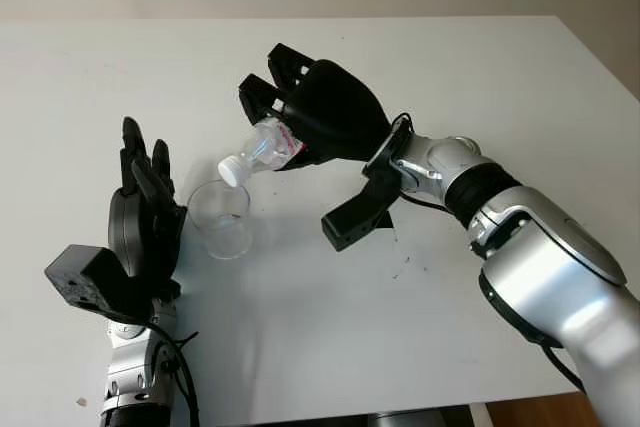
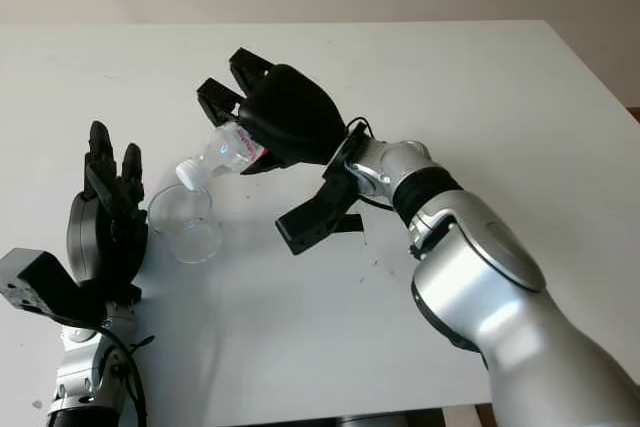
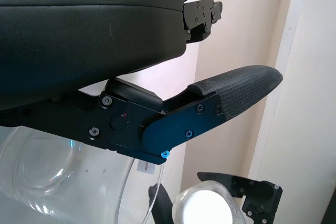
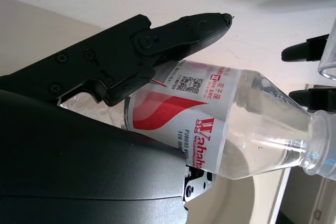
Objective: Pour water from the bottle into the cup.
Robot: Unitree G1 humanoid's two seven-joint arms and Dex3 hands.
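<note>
The bottle is tipped, its white cap over the cup on the counter. It looks light, thin and squashy, so hold its middle. The right hand grips it there. The left hand, open, waits at the cup's 9 o'clock.

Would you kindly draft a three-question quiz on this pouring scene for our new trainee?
1. True or false: the bottle still wears its white cap.
2. Which hand grips the bottle? A) left hand B) right hand
3. Fill in: the bottle's neck is tilted down toward the ____.

Key: 1 true. 2 B; the left hand stands open beside the cup on the table. 3 cup.
</note>
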